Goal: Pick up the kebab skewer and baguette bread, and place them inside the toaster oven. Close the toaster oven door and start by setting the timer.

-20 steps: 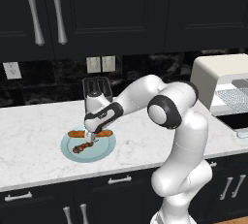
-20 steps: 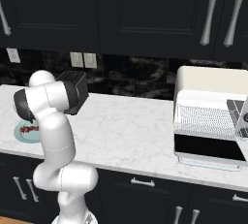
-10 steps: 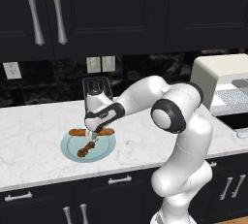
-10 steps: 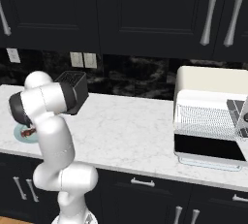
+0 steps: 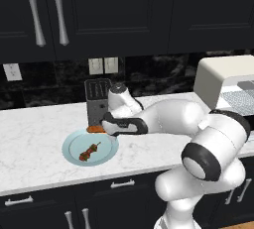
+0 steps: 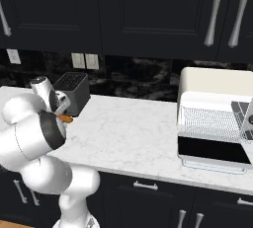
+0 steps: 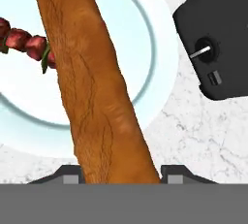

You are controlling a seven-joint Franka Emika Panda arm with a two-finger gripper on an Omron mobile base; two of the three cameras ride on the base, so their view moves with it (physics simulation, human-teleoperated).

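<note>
My gripper is shut on the baguette bread, a long orange-brown loaf that runs up between the fingertips. In the left base view the gripper hangs over the back rim of the pale blue plate, with a bit of baguette showing under it. The kebab skewer lies alone on the plate; its red chunks show beside the loaf. The toaster oven stands far right with its rack bare and its dark glass door open.
A dark slot toaster stands right behind the plate, close to the hand. White marble counter stretches between the plate and the toaster oven. Dark cabinets hang above.
The jaws have closed slightly on the baguette and raised it off the plate. The arm has swung lower and forward. The skewer has turned and shifted a little on the plate, and the plate has stayed put.
</note>
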